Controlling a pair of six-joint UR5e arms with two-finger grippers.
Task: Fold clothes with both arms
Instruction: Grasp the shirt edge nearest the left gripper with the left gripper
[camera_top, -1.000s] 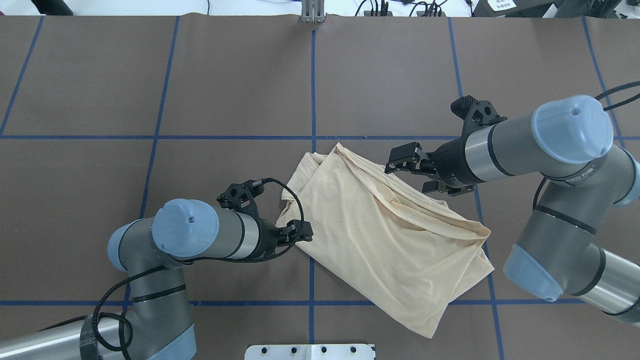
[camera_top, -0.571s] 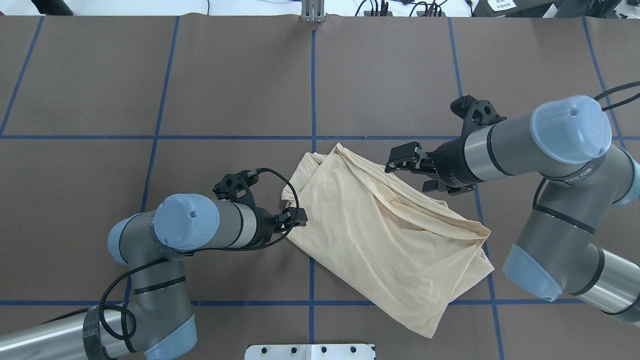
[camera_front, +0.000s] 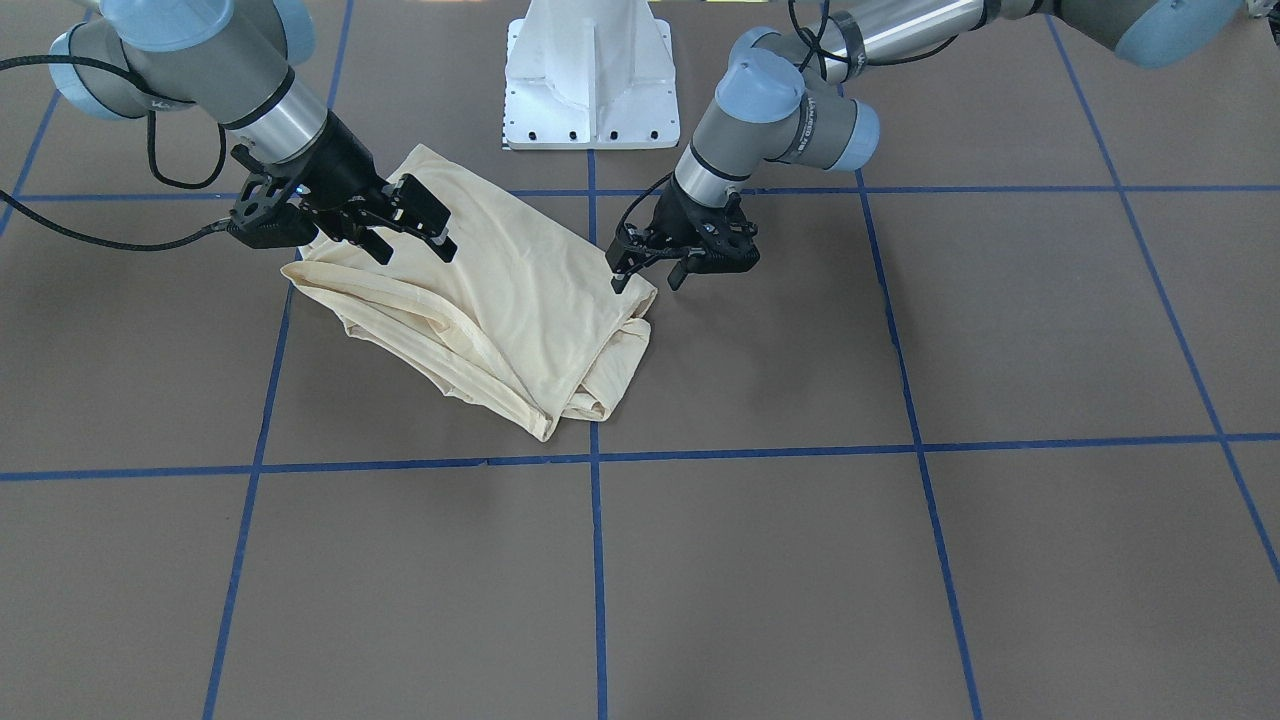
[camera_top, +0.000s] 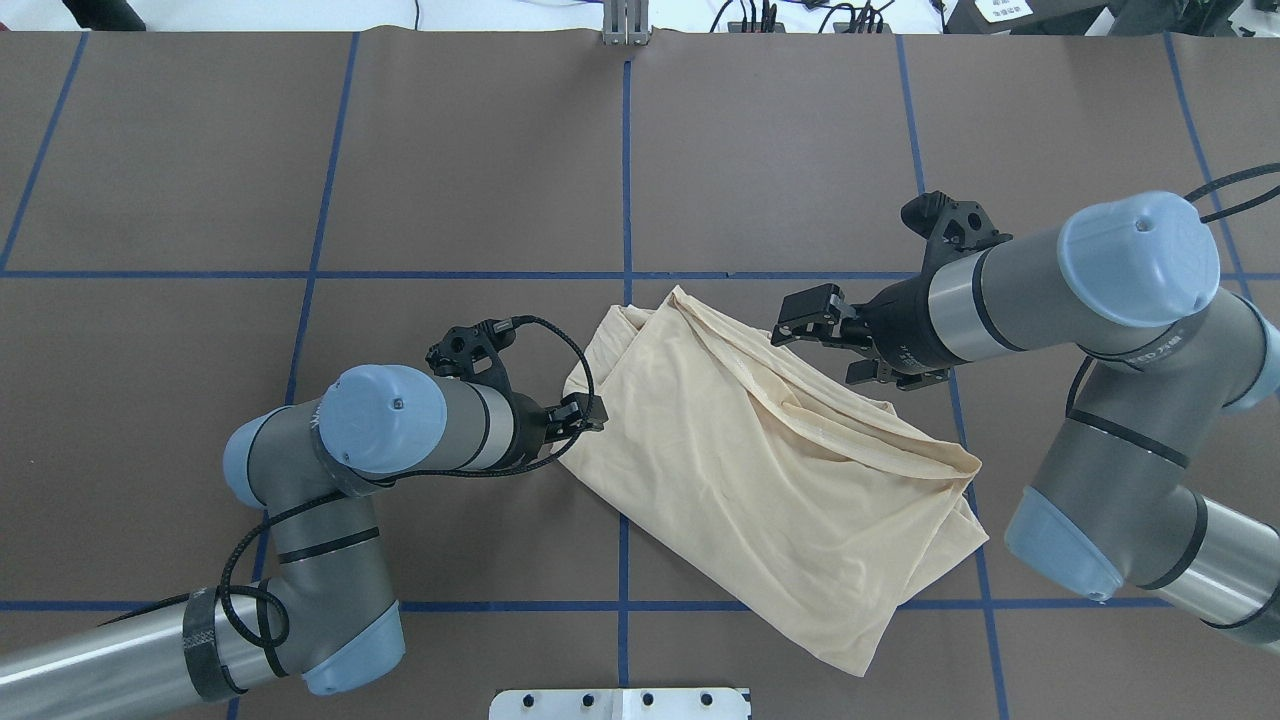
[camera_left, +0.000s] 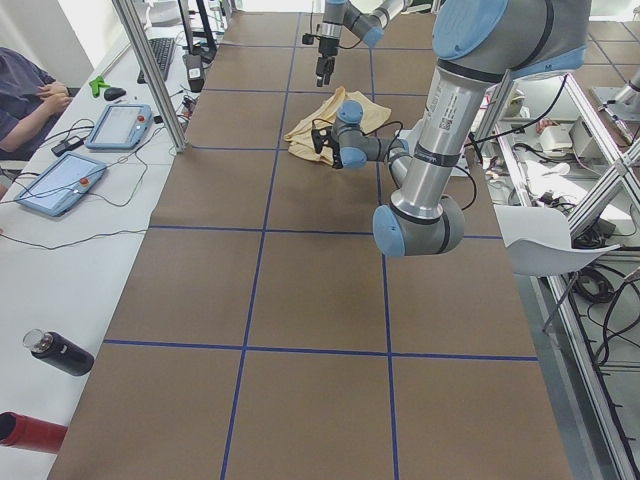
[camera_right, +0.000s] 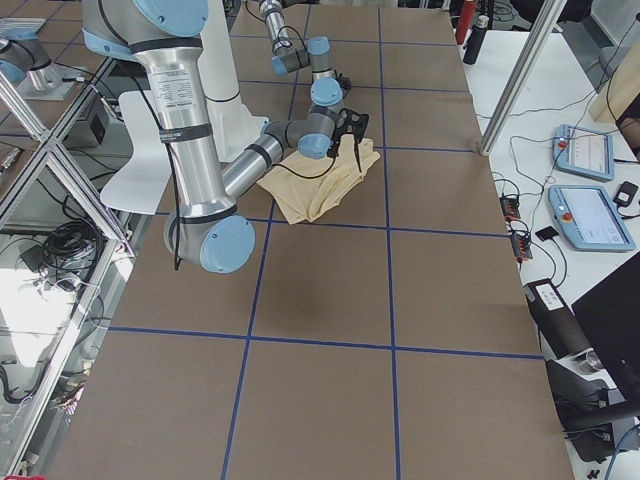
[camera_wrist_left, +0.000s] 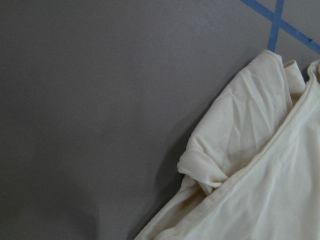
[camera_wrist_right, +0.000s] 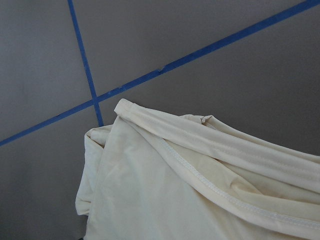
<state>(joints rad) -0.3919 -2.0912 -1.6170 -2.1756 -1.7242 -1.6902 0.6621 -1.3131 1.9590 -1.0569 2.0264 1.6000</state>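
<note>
Close to the robot's base, on the brown table (camera_top: 450, 150), the shirt (camera_top: 760, 470) lies as a pale cream-yellow bundle. It is folded to a rough oblong, slanting outward across a blue grid line (camera_top: 622, 570), with seamed edges layered along its far side. Just beside its left corner hangs the left gripper (camera_top: 585, 412), jaws parted. Farther out, the right gripper (camera_top: 838, 345) is spread wide over that far edge.

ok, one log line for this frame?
shirt: folded, lying on table | left arm: jaws open, at shirt edge | right arm: jaws open, over shirt's far edge | nothing gripped
</note>
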